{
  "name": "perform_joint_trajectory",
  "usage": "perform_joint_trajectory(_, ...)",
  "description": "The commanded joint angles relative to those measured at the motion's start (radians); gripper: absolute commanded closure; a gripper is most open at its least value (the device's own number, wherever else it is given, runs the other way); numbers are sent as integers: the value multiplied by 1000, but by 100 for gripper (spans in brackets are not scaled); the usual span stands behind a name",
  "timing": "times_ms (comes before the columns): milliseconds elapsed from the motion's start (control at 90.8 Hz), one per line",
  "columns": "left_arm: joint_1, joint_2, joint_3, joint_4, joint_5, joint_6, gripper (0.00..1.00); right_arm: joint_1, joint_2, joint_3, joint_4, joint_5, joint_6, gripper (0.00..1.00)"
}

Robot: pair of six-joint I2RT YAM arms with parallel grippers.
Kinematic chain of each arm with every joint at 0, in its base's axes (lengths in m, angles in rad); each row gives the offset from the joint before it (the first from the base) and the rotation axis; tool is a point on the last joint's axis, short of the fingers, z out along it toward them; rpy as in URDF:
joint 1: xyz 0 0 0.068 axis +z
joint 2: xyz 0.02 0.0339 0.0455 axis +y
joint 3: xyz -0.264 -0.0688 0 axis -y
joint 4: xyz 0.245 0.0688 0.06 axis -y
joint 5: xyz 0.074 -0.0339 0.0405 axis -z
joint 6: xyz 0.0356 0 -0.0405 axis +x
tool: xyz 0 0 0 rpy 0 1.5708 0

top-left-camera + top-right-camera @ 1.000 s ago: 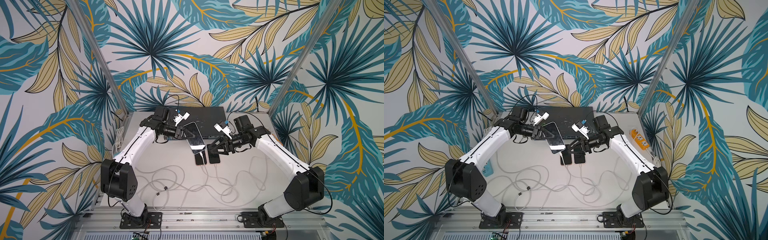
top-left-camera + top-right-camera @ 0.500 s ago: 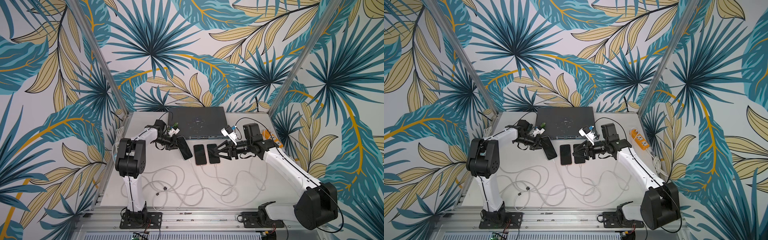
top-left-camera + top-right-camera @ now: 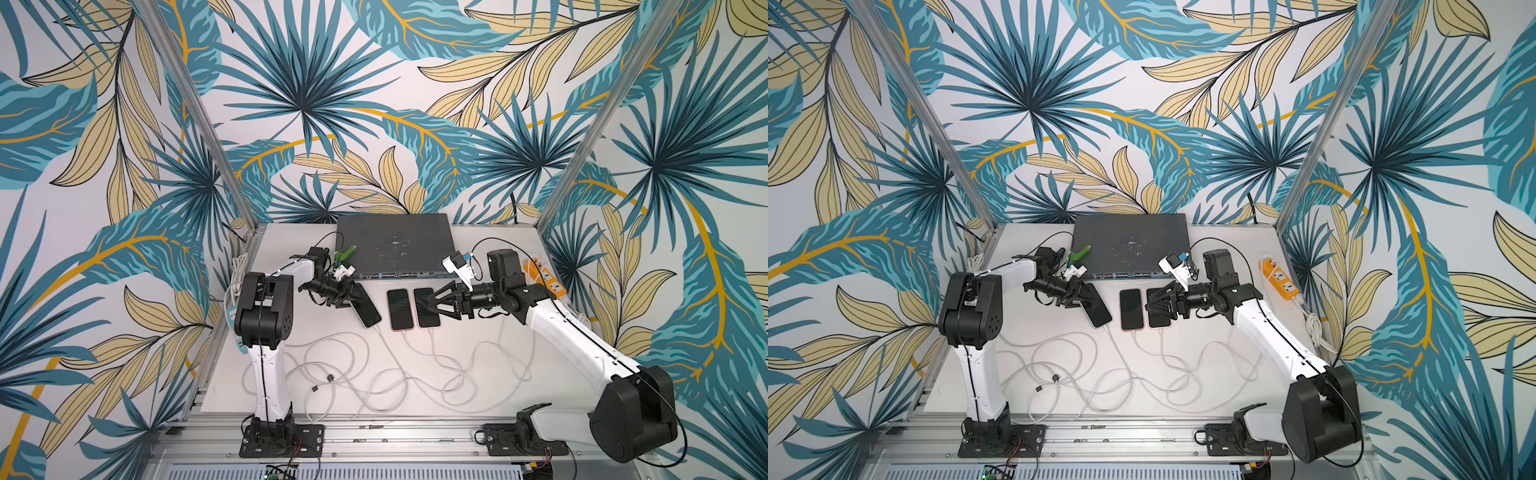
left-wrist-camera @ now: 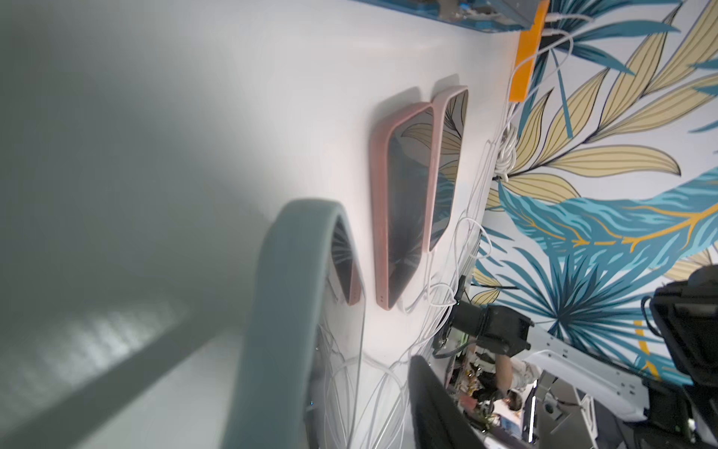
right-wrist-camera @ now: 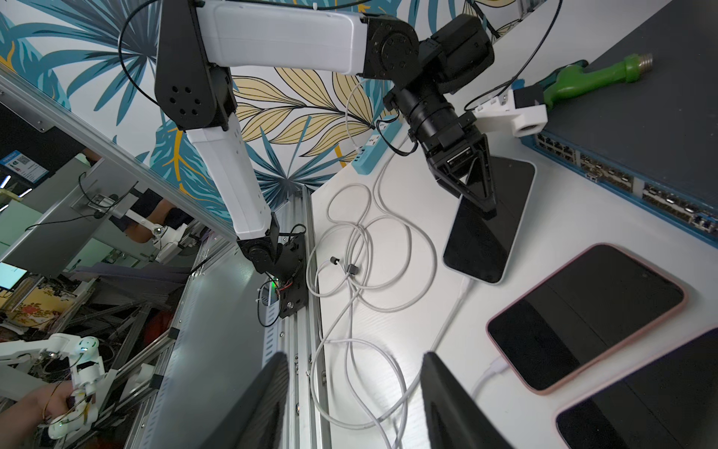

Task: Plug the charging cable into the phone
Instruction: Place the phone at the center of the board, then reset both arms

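Since the white cable point(image 5: 464, 289) looks seated in the pale-cased phone point(image 3: 368, 309), which is lying centre-frame on the worktop point(image 3: 307, 324) left of two pink phones point(image 3: 400, 309), left gripper point(image 3: 353, 300) is straddling its top end, fingers parted, gap showing screen-side. Right gripper point(image 5: 355, 355) is hovering wide, empty. I'd be backing left out along the phone's length, not tugging the plug.

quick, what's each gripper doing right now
left gripper: open, jaws astride the end of the light-cased phone, which lies on the table
right gripper: open, holding nothing
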Motion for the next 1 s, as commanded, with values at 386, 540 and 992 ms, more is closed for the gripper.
perform_joint_trajectory(386, 81, -309, -113, 1, -500, -113, 0, -38, -57, -58, 80, 301, 97, 30)
perform_joint_trajectory(540, 83, -578, -211, 90, -868, -186, 0, -88, -140, -98, 152, 644, 175, 24)
perform_joint_trajectory(992, 40, -884, -932, 1122, -1263, -68, 0, -533, -313, -550, 587, 1677, 206, 1)
